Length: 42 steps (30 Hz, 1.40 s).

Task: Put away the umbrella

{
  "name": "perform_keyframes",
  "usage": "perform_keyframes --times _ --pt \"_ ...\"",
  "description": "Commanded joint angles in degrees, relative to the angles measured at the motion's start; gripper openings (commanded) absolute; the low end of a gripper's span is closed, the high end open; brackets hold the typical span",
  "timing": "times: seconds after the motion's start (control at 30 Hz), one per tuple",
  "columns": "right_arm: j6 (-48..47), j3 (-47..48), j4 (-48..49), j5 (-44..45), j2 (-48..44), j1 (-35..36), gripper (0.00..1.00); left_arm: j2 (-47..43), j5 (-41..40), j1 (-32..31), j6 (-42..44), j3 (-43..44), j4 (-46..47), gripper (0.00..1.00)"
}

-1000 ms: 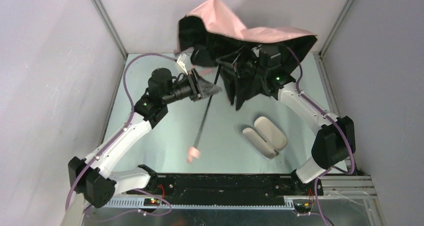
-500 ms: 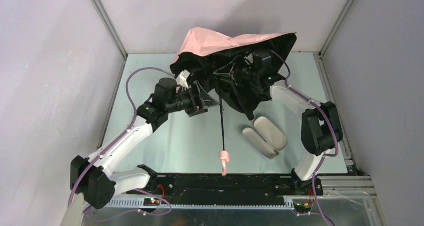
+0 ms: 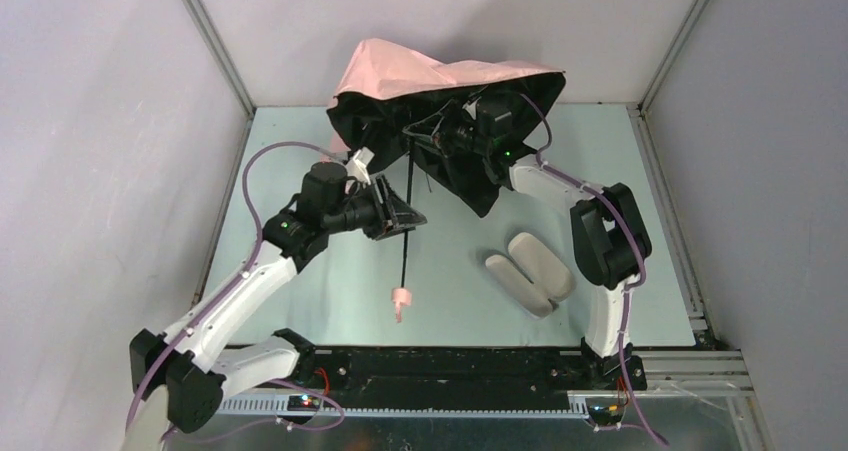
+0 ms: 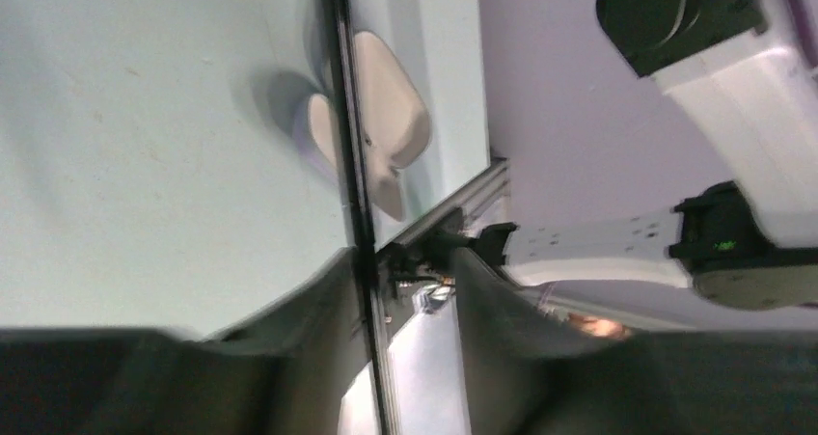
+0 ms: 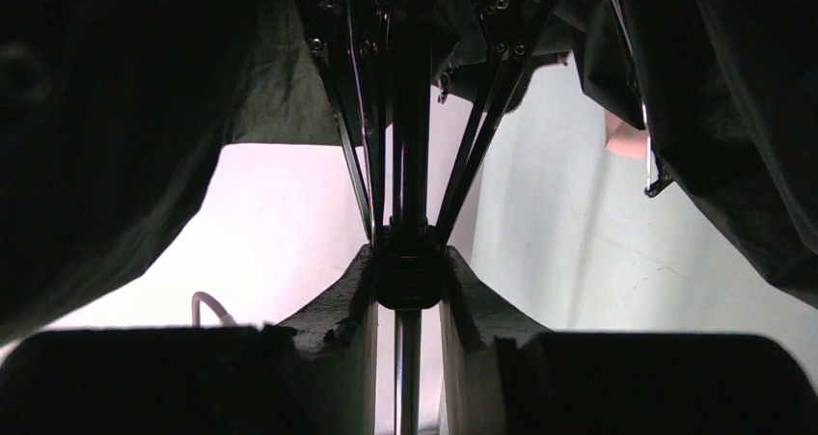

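Clamping umbrella [image 3: 440, 76] at rib hub with right gripper [image 5: 410, 281], aloft over far table [image 3: 330, 291]. Straddling shaft [image 4: 349, 165] with left gripper [image 4: 405, 271], fingers parted, not pinching. Judging canopy floppy, light; ribs fragile; gripping stiff shaft safest.

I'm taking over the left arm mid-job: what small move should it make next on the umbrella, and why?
Probably close the left gripper on the shaft. Its fingers stand open with the thin shaft running between them, while the right gripper clamps the umbrella at its rib hub. A grip on the shaft would let the arms collapse it.
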Motion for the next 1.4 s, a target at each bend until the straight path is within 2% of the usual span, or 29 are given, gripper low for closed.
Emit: perform_keyframes --times 0.0,0.03,0.07,0.2,0.3,0.4,0.6,0.77,0.93,1.0,1.07,1.13,1.37 --pt "-0.9 3.1 7.4 1.8 -0.4 0.4 0.0 -1.3 -1.8 -0.3 0.6 -2.6 -2.0 0.29" --pt "-1.2 2.2 7.4 1.7 -0.5 0.6 0.0 -0.3 -2.3 -0.3 0.9 -3.2 -2.5 0.08" --pt "-1.5 1.7 7.0 1.5 -0.5 0.6 0.0 0.0 -2.7 -0.4 1.1 -4.6 -3.0 0.02" --pt "-2.1 -1.3 3.8 -2.5 0.4 1.8 0.0 1.7 -5.8 -0.1 0.4 -7.5 1.7 0.0" --pt "-4.3 -4.9 -0.3 -9.4 2.2 1.9 0.0 3.8 -8.7 1.2 1.5 -7.0 4.2 0.0" --pt "-2.7 -11.5 2.6 -14.3 5.1 2.0 0.0 7.4 -8.7 2.6 2.1 -6.7 8.4 0.0" --pt "-4.0 -14.9 1.6 -15.7 10.2 3.4 0.0 15.8 -8.3 3.1 3.0 -3.9 13.2 0.0" --pt "-2.7 -15.1 1.3 -17.6 10.2 4.0 0.0 20.4 -9.2 3.4 3.5 -1.7 14.6 0.0" --pt "-5.7 -15.2 -9.3 -17.2 6.0 3.0 0.37 22.1 -8.6 3.8 2.3 0.1 15.1 0.0" --pt "-3.2 -17.1 -7.8 -17.8 3.5 2.3 0.45 22.3 -8.7 3.8 1.9 0.4 14.7 0.0" --pt "2.7 -20.8 -1.7 -19.3 1.2 1.7 0.51 22.1 -9.3 3.8 0.8 0.2 15.2 0.0" --pt "5.5 -22.2 -1.6 -21.1 -0.5 1.1 0.58 21.6 -9.4 3.9 -0.9 -0.7 16.9 0.0" --pt "-0.3 -22.5 -12.5 -29.8 -7.3 0.1 0.66 23.3 -8.3 4.0 -0.2 2.7 13.3 0.0"
